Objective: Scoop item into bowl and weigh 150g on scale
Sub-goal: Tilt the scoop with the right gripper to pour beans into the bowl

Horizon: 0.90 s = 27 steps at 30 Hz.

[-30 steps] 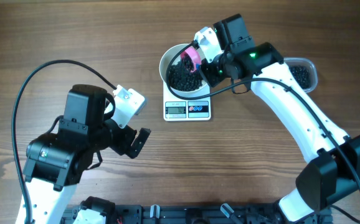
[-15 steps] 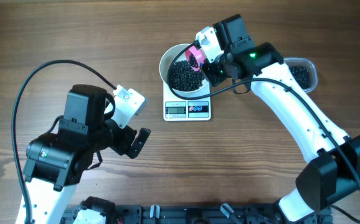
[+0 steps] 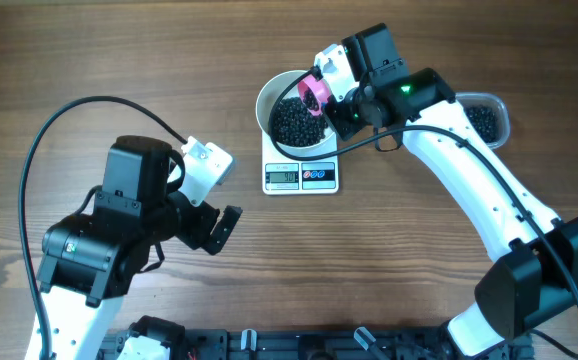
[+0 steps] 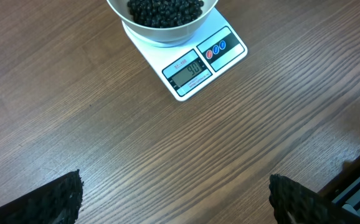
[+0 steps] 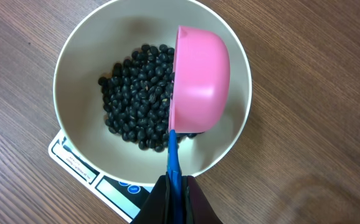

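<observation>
The white bowl (image 3: 266,100) stands on the small white scale (image 3: 301,177) and holds a dark pile of the item (image 3: 291,122), small round black beads. My right gripper (image 3: 341,103) is shut on the blue handle (image 5: 174,155) of a pink scoop (image 5: 200,78). The scoop is tipped on its side over the bowl's right half, its mouth towards the beads (image 5: 136,106). My left gripper (image 4: 175,199) hangs open over bare wood, well short of the scale (image 4: 195,68), with nothing between its fingers (image 4: 55,199).
A clear plastic tub (image 3: 484,120) with more black beads sits at the right, partly behind my right arm. My left arm (image 3: 119,230) and its black cable take up the left front. A dark rack lies along the front edge.
Since a second ago the pink scoop has turned slightly. Over the last half second nothing moves. The left arm stays still.
</observation>
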Available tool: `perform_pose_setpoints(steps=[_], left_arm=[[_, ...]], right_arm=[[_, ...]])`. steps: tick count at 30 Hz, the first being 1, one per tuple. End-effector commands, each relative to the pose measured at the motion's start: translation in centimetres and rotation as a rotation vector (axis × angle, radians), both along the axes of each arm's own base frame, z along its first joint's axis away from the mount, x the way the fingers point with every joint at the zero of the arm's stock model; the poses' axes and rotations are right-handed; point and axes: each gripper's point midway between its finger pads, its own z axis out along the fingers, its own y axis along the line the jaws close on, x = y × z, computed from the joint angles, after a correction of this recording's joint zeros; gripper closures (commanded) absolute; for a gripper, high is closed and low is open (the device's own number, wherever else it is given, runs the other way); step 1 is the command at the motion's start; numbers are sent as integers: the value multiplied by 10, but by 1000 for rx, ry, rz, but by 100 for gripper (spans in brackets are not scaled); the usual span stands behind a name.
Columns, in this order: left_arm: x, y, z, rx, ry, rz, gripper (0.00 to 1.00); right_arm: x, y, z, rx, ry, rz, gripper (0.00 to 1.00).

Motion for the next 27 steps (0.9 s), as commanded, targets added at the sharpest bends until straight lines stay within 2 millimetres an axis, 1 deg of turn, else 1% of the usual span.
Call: perform_pose_setpoints(steps=[1,3,5,6,8,9,11,12,14,16,17,19,20,21,22,23,24,27], left_arm=[[2,-2,7,-9,-23,-18,0],[2,-2,7,-9,-23,-18,0],[2,-2,7,-9,-23,-18,0],[2,-2,7,-9,-23,-18,0],[2,-2,7,-9,-23,-18,0],[2,-2,7,-8,-23,-19,0],[2,-2,7,-8,-23,-19,0],[2,-2,7,-9,-23,-18,0],[2,-2,7,-8,-23,-19,0],[2,-2,7,-9,-23,-18,0],[2,-2,7,-9,-23,-18,0],[2,-2,7,-9,-23,-18,0],[2,-2,7,-9,-23,-19,0],[2,-2,7,-9,-23,-18,0],[2,-2,7,-9,-23,-18,0],[2,-2,7,-9,-23,-18,0],[2,-2,7,-8,-23,-19,0],[2,-2,7,-9,-23,-18,0]], right_arm=[[4,-1,20,-1,-57,-3,95],[9,-3,35,3,-97,-29,95],[11,-1,41,11,-108,-31,95],[8,2,39,16,-96,-22,96],[1,8,29,-15,-76,4,95],[3,5,28,-50,-94,-11,95],[8,-3,33,-120,-142,-33,96],[11,-5,40,-153,-175,-38,96],[8,2,41,-145,-177,-30,96],[1,4,28,-168,-136,-8,96],[2,3,27,-178,-138,-6,96],[6,5,39,-161,-171,-2,96],[8,9,50,-140,-197,-8,96],[7,10,51,-132,-195,-16,95],[4,9,47,-138,-179,-10,95],[0,7,39,-157,-149,-4,96],[-1,7,36,-161,-140,-3,96],[2,8,44,-143,-162,-11,96]])
